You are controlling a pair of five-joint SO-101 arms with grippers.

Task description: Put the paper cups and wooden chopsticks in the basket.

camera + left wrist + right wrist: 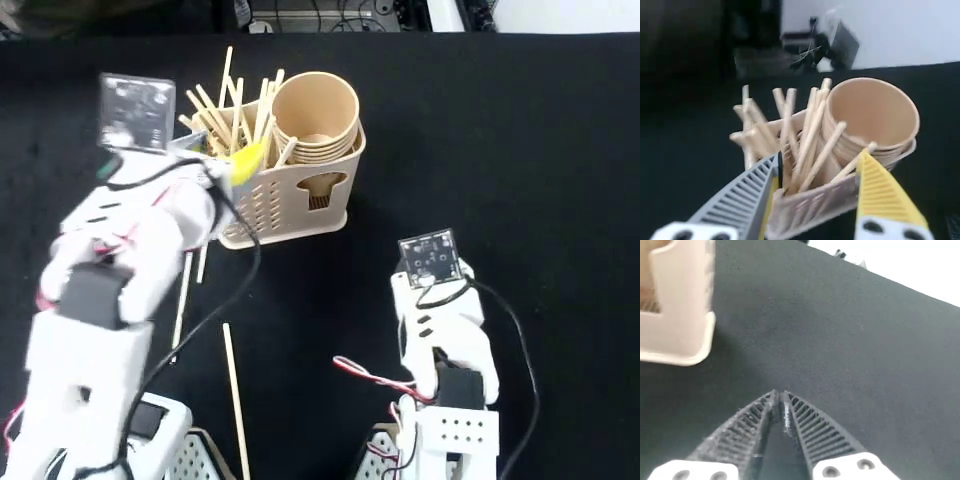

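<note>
basket [292, 206] holds paper cups [316, 108] and chopsticks [809, 127].

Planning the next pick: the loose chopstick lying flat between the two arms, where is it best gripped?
Probably at the middle of the chopstick, coming straight down from above and closing across its thin width. It lies flat on the black table, with bare cloth either side to land on.

Right gripper [779, 396] above the black table [850, 345], dark ribbed fingers [812, 427] brought together, tips touching at the front. Farther ahead and well apart from the tips, one rounded corner of the beige basket [682, 335], standing on the table. Beyond the far table edge, a pale wall [920, 265].
</note>
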